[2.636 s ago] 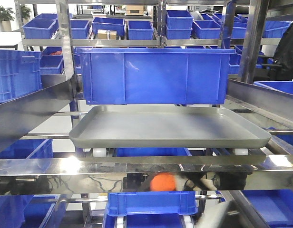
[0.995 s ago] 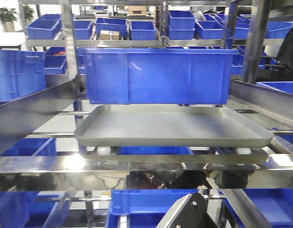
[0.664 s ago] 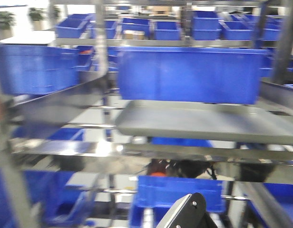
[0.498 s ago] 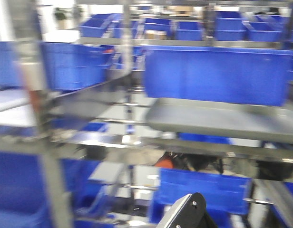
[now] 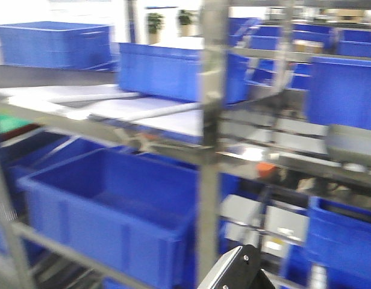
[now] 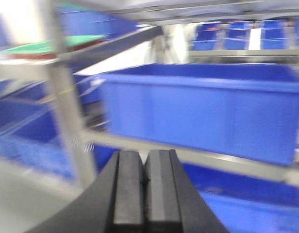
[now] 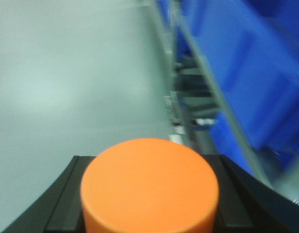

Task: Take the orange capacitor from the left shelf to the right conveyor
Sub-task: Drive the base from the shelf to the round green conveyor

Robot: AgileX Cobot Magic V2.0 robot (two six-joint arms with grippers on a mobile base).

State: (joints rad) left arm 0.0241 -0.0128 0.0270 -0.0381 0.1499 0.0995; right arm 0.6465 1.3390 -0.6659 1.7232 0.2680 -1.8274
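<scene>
Your right gripper (image 7: pixel 149 162) is clamped on the orange capacitor (image 7: pixel 149 187). In the right wrist view the can sits dead centre between the two black fingers (image 7: pixel 62 199), one against each side, with its flat top toward the lens. Its lower body is cut off by the frame edge, so only a little of its side shows. Behind it is a pale grey surface (image 7: pixel 67 73), blurred, with blue bins (image 7: pixel 246 63) along a steel rail (image 7: pixel 212 92) to the right. Your left gripper (image 6: pixel 143 162) holds nothing. Its pads (image 6: pixel 127 194) are pressed together, pointing at a big blue bin (image 6: pixel 203 107) on the left shelf (image 6: pixel 67 107). The front view is badly motion-smeared: you get a steel upright, bins on several levels, and a corner of the grey tray (image 5: pixel 354 141) at the right edge. There's a small orange smudge (image 5: pixel 265 169) under a rail; you can't tell what it is. A black-and-white arm piece (image 5: pixel 233 271) pokes in at the bottom, mostly cut off, and you can't tell which arm it belongs to.
</scene>
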